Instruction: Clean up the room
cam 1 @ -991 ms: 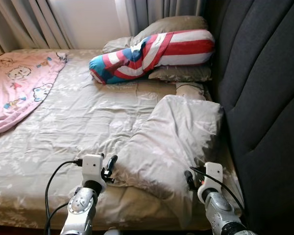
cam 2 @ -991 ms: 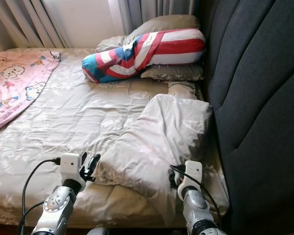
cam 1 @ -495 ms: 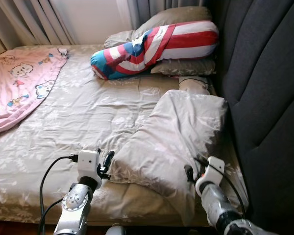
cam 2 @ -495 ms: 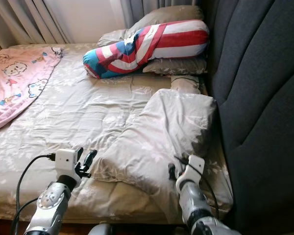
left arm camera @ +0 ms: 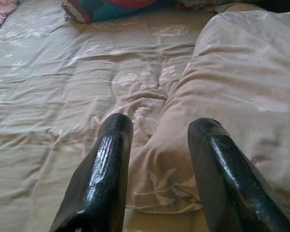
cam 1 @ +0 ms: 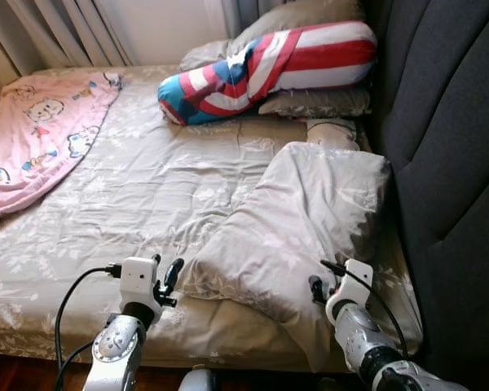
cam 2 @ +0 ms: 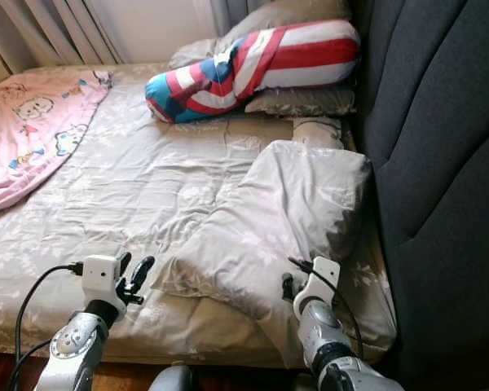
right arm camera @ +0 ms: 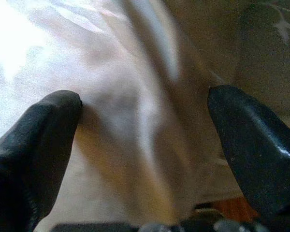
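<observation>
Left wrist view, wrinkled floral duvet, glossy claw

Readable text: none on any surface.
Pink blanket: cartoon animal pictures; no legible words.
Striped pillow: red, white and blue bands; no lettering.
Grey duvet: pale leaf print; no label or brand showing.
Headboard: plain dark fabric, no signs.

Grey pillow against headboard
</observation>
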